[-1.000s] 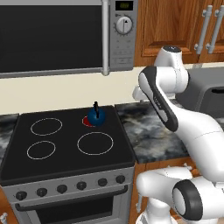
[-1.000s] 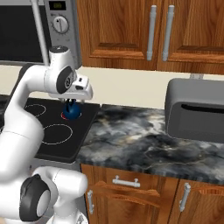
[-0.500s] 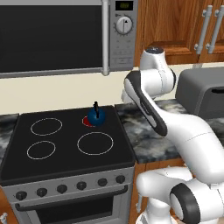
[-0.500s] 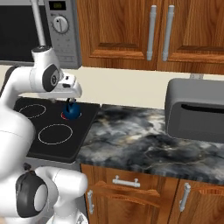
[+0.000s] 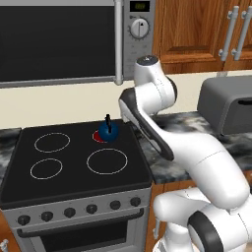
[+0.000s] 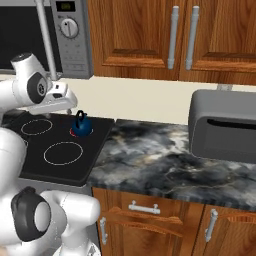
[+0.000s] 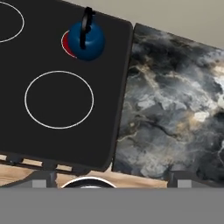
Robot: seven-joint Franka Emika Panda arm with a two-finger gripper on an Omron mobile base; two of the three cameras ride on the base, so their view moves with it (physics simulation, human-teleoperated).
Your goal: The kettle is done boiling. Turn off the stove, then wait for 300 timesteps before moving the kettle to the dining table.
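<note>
Item 1, the kettle (image 7: pixel 86 40): small, dark blue, thin black upright handle. It sits on the far right burner of the stove (image 5: pixel 74 170), ahead of my hand and a little left of its line of sight. A red glow shows under its left side, so I judge the burner is on and the first step is not done.

Item 2, the gripper (image 6: pixel 61 95): raised over the stove's right edge, well above the kettle and nearer to me than it. From the right base view I see the white hand and the fingertips just below it; in the hand view the tips sit at the bottom edge behind the grey band. The jaws stand apart. Nothing appears to be held.

Item 3, the knobs (image 5: pixel 91 208): a dark row on the steel front, below and behind the hand's line of sight. Which knob governs the lit burner I cannot tell.

Item 4, marbled counter (image 7: pixel 175 109): to the hand's right, with a grey box-shaped appliance (image 6: pixel 223 125) further right.

Risks, as I judge them:
- Turning the wrong knob leaves the ring hot or lights another.
- Lowering toward the front panel from this height, the forearm could sweep past the kettle and knock its handle.
- Lifting the kettle before the wait has run breaks the order of steps.
</note>
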